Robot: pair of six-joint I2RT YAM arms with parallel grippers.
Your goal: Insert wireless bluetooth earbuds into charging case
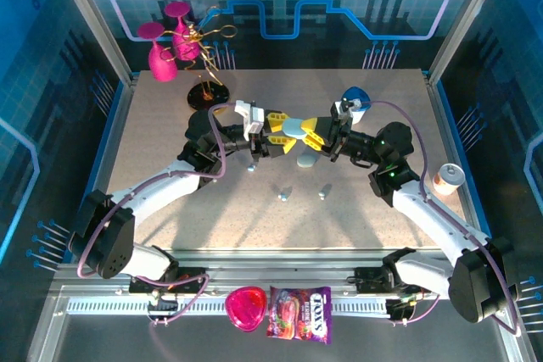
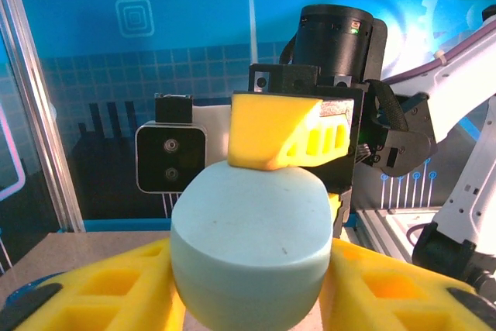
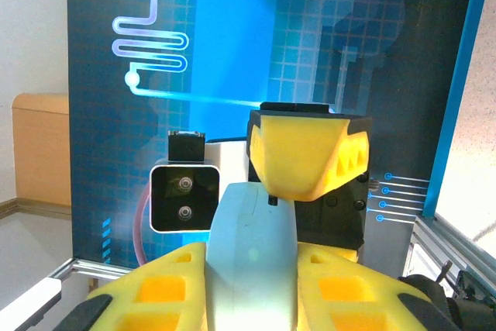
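Overhead: earbuds (image 1: 282,196) on table (image 1: 161,137) near case (image 1: 293,129)

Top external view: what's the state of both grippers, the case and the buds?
left gripper: shut on the charging case
right gripper: shut on the charging case, from the opposite side
charging case: held between both grippers, looks closed
earbuds: lying loose on the table, near side of the grippers, not in the case
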